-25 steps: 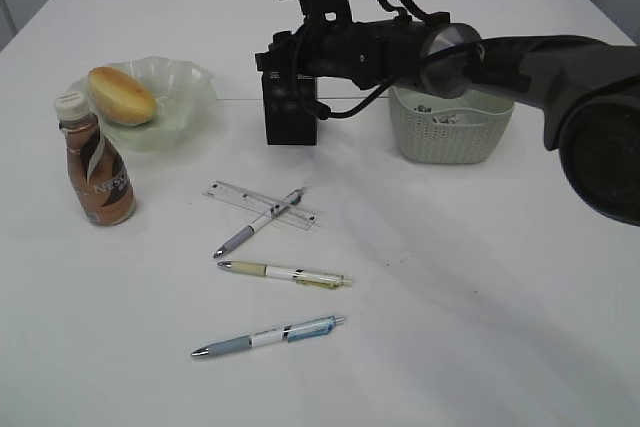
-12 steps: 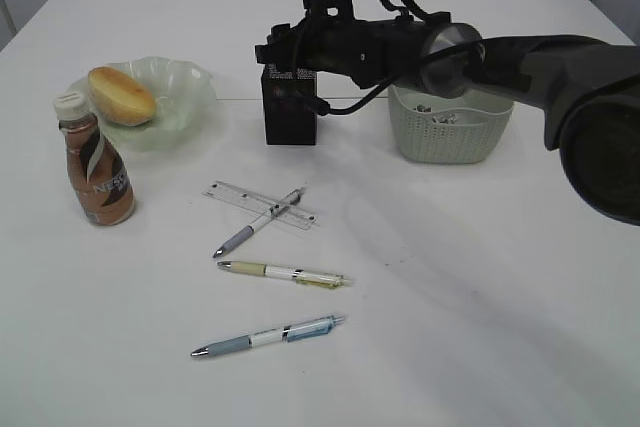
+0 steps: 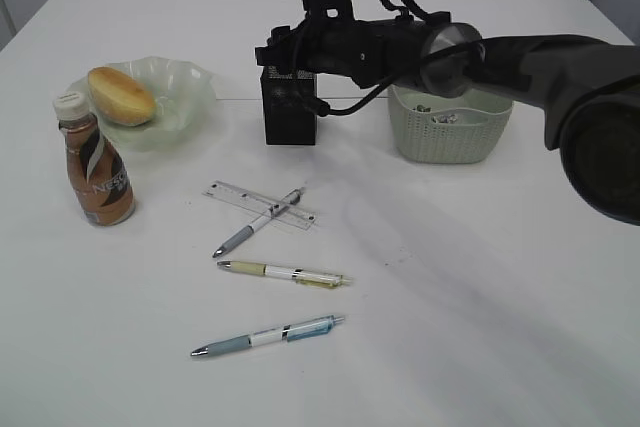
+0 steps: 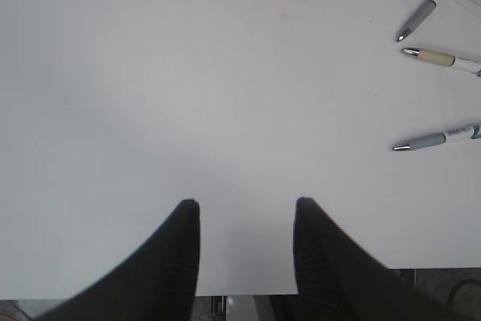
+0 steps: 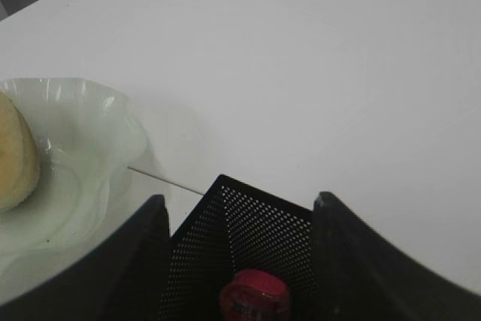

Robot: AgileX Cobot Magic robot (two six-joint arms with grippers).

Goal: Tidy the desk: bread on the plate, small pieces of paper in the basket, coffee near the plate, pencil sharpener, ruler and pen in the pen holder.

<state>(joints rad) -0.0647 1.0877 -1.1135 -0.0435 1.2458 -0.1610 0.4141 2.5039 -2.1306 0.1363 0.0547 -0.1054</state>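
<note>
Your right gripper (image 5: 239, 212) hung jaws apart over the holder (image 3: 290, 107); your left gripper (image 4: 244, 208) hovered apart, empty.

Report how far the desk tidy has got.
Done: bread on the plate, coffee beside it, paper scraps in the basket. In hand: the right gripper hangs open over the pen holder, and a red object, probably the sharpener, lies inside. Left: the ruler and three pens lie on the desk. The left gripper is open and empty.
</note>
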